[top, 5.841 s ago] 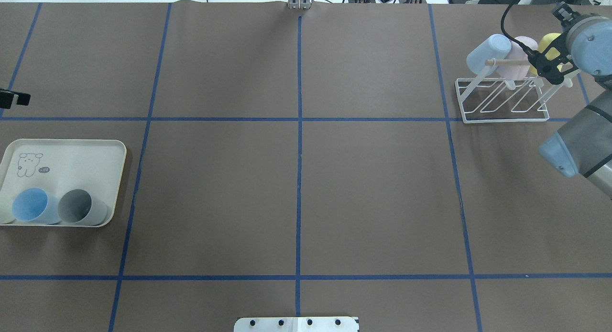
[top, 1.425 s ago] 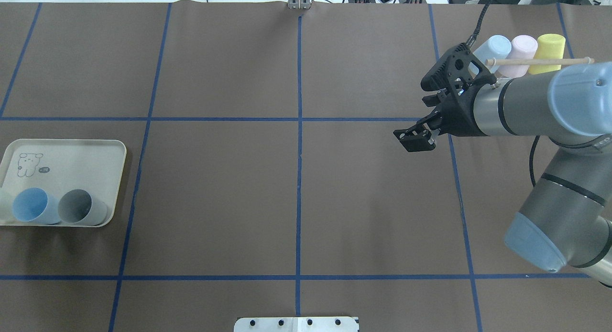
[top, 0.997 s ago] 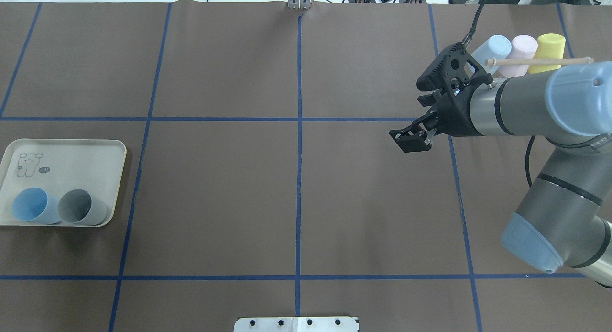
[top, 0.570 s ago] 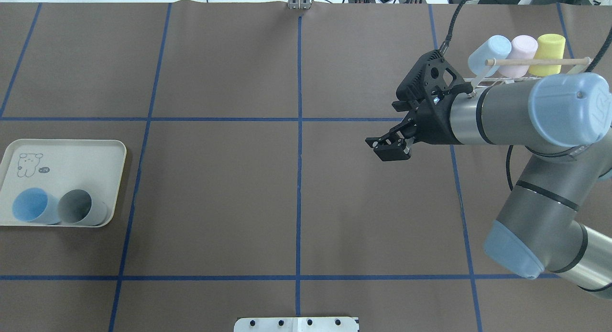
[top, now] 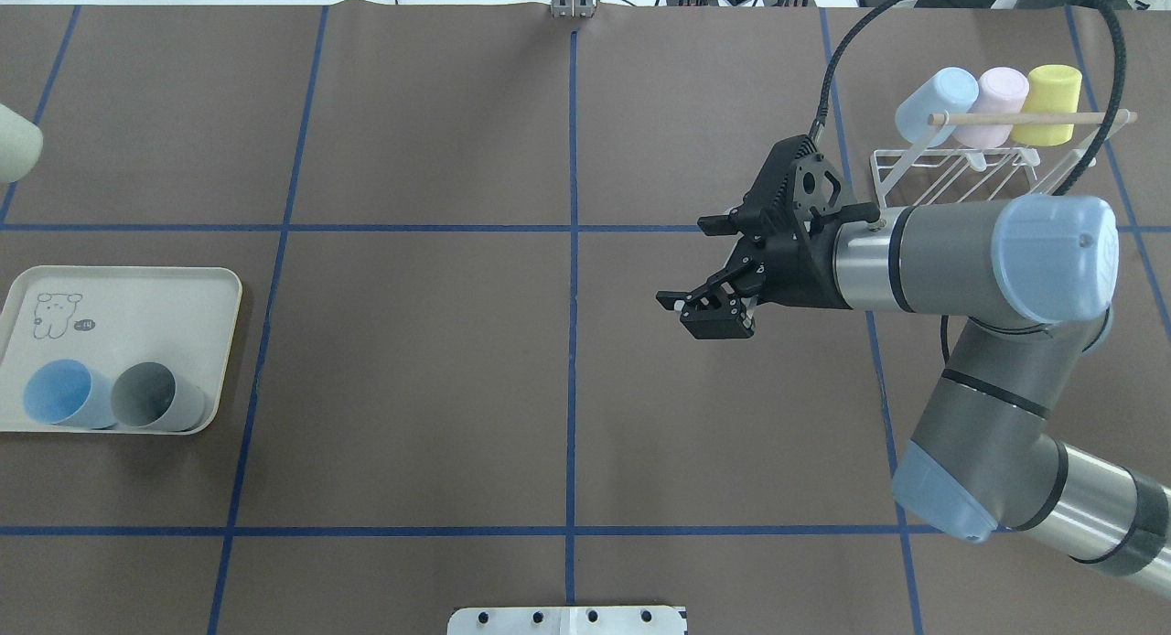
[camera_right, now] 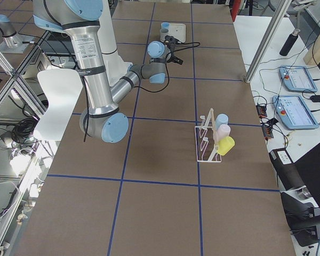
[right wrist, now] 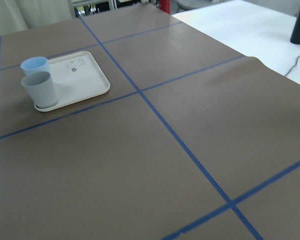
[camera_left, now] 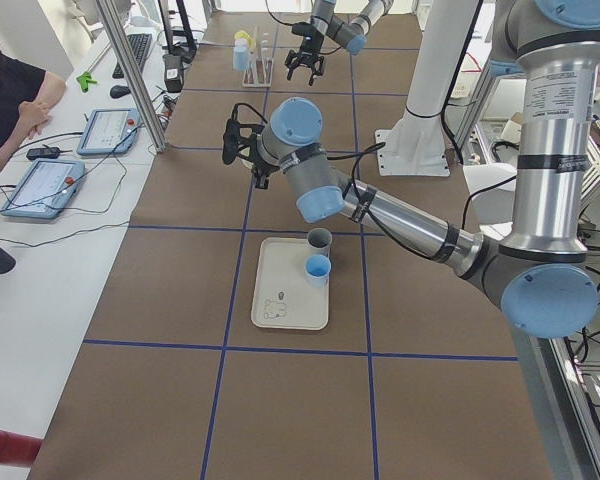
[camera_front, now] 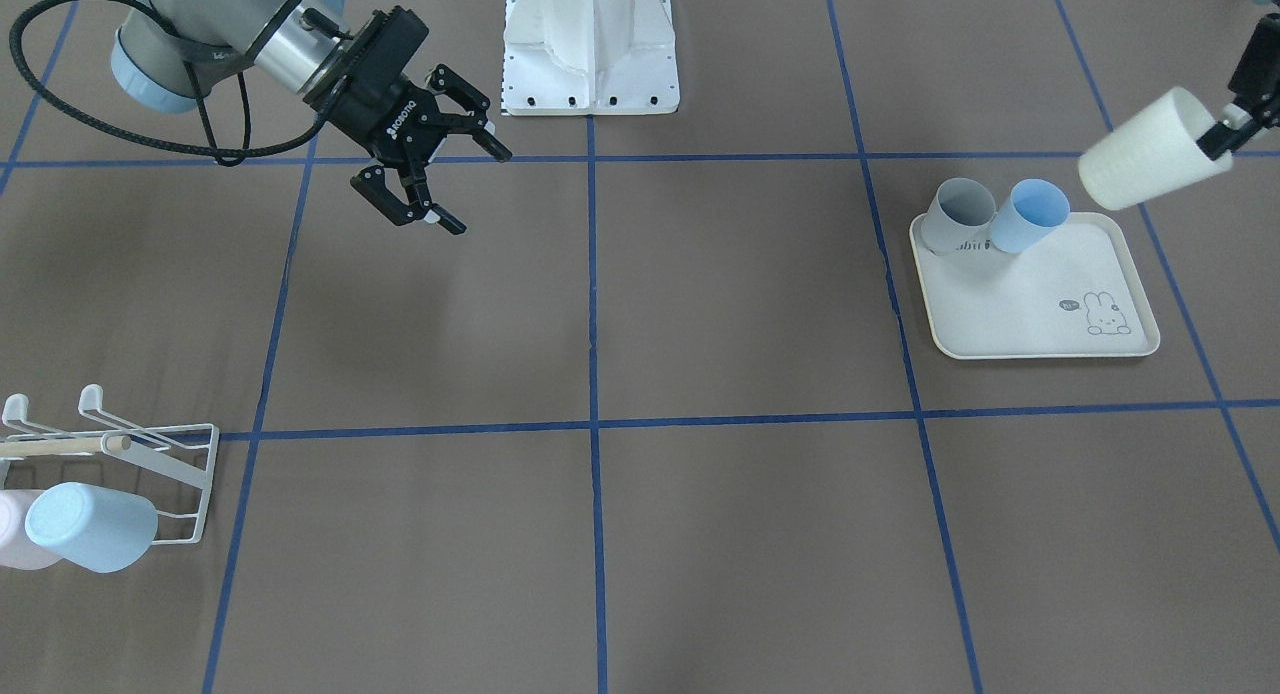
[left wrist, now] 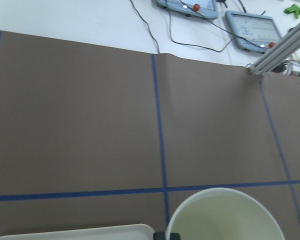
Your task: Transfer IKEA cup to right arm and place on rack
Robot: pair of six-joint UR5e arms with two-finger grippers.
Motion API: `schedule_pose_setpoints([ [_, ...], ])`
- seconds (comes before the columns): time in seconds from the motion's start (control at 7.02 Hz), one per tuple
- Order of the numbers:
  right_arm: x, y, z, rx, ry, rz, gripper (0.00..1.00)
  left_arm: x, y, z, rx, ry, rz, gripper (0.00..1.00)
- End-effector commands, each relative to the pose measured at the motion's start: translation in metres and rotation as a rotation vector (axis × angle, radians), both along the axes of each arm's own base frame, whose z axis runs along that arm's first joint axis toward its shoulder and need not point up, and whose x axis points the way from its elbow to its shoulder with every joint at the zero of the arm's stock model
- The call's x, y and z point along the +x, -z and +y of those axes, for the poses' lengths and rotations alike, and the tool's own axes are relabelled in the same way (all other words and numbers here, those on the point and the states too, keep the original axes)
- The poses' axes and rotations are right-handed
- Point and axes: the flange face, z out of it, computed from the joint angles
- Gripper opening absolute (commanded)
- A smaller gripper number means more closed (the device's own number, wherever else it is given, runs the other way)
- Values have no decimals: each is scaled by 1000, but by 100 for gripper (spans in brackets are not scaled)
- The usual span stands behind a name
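My left gripper (camera_front: 1232, 126) is shut on the rim of a white cup (camera_front: 1150, 164) and holds it tilted in the air, behind the tray. The cup's rim fills the bottom of the left wrist view (left wrist: 222, 216), and its edge shows at the overhead view's left border (top: 16, 141). My right gripper (top: 692, 263) is open and empty, above the table right of the centre line, pointing toward the left arm; it also shows in the front view (camera_front: 472, 189). The white wire rack (top: 961, 173) with its wooden dowel (top: 1029, 118) stands at the far right.
The rack holds a light-blue cup (top: 935, 104), a pink cup (top: 993, 107) and a yellow cup (top: 1047, 102). A cream rabbit-print tray (top: 137, 292) at the left holds a blue cup (top: 57, 392) and a grey cup (top: 146, 395). The robot base (camera_front: 590, 44) is at the near edge.
My right arm has swung away from the rack toward the table's middle, gripper open. The white cup has left the tray's left end and now shows raised at the overhead view's left edge.
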Motion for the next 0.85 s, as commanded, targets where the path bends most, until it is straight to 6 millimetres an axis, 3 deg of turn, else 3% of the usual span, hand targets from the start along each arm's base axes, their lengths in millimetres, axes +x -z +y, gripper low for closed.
schedule_pose_setpoints([
  [0.0,-15,10,20,62,-15,-105,99,63,59,9,-84,-128,156,0],
  [0.14,-23,13,27,61,-29,-116,99,86,94,6,-130,-122,221,0],
  [0.28,-27,21,30,82,-37,-124,99,130,123,6,-156,-117,277,0],
  [0.43,-30,23,32,135,-38,-110,99,190,147,16,-176,-134,325,0],
  [0.57,-31,28,33,162,-40,-111,99,233,163,30,-200,-139,369,0],
  [0.71,-35,30,31,162,-44,-112,99,254,177,35,-215,-127,402,0],
])
